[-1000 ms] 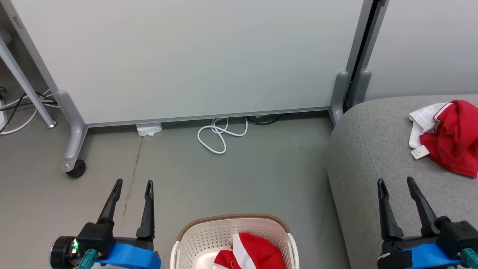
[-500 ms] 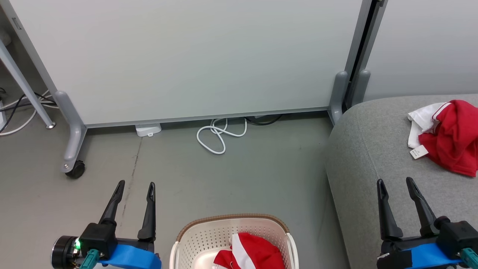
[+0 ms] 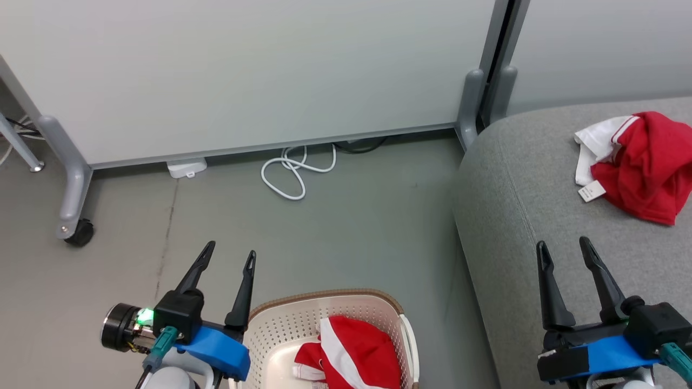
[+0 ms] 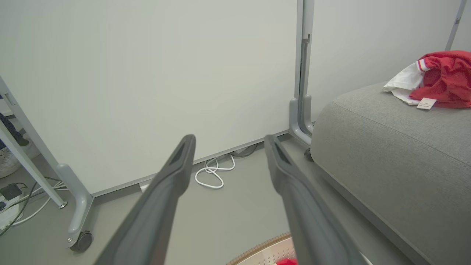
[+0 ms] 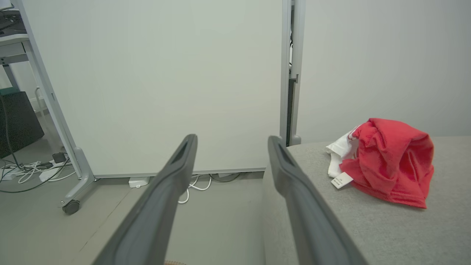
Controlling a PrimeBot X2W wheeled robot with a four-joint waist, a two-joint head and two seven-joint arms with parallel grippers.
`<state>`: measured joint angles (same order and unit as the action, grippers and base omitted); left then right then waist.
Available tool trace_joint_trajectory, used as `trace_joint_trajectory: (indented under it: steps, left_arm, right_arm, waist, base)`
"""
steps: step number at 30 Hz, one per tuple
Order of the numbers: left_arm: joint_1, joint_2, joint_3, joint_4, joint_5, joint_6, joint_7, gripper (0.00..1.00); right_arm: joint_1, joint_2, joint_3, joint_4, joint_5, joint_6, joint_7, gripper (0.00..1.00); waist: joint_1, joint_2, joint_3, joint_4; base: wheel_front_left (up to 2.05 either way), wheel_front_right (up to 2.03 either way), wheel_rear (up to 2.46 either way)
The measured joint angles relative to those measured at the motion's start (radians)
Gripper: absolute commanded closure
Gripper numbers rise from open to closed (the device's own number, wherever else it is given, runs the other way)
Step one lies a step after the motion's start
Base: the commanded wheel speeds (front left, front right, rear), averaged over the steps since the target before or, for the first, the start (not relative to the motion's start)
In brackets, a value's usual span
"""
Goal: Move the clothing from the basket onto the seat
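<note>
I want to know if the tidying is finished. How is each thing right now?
left gripper: open, empty.
right gripper: open, empty.
basket: upright on the floor, one red top inside.
red top in the basket: crumpled, not held.
red top on the sofa: crumpled heap, white tag showing.
sofa seat: one red top lying on it.
white cable: looped on the floor.

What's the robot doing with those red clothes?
The robot is moving red clothes from the basket to the grey seat. One red garment already lies on the seat. The other garment is still in the basket. The left gripper and right gripper are both open and holding nothing.
</note>
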<state>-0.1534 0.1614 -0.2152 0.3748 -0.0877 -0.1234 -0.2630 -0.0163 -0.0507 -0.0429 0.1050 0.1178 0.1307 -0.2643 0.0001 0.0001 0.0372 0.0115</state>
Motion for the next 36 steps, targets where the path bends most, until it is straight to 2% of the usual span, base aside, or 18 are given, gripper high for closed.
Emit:
trace_joint_trajectory:
  steps: [10, 16, 27, 36]
  left_arm:
    - [-0.129, 0.011, -0.128, 0.129, -0.003, -0.006, 0.0, 0.0]
    - [-0.226, 0.036, -0.238, 0.225, -0.022, -0.006, 0.0, 0.0]
    - [-0.403, 0.082, -0.485, 0.414, -0.033, -0.007, 0.0, 0.0]
    - [-0.537, 0.091, -0.688, 0.561, -0.066, -0.007, 0.0, 0.0]
  right_arm:
    - [-0.087, 0.0, 0.014, -0.031, -0.025, 0.0, 0.0, 0.0]
    - [-0.145, 0.0, 0.032, -0.054, -0.036, 0.0, 0.0, 0.0]
    - [-0.237, 0.0, 0.055, -0.086, -0.05, 0.0, 0.0, 0.0]
    - [-0.298, 0.0, 0.064, -0.117, -0.057, 0.0, 0.0, 0.0]
  waist:
    - [0.0, 0.0, 0.12, -0.047]
    - [0.0, 0.0, 0.213, -0.075]
    - [0.0, -0.0001, 0.382, -0.115]
    - [0.0, -0.0001, 0.515, -0.139]
  base:
    - [0.0, 0.0, 0.0]
    - [0.0, 0.0, 0.0]
    - [0.0, 0.0, 0.0]
    - [0.0, 0.0, 0.0]
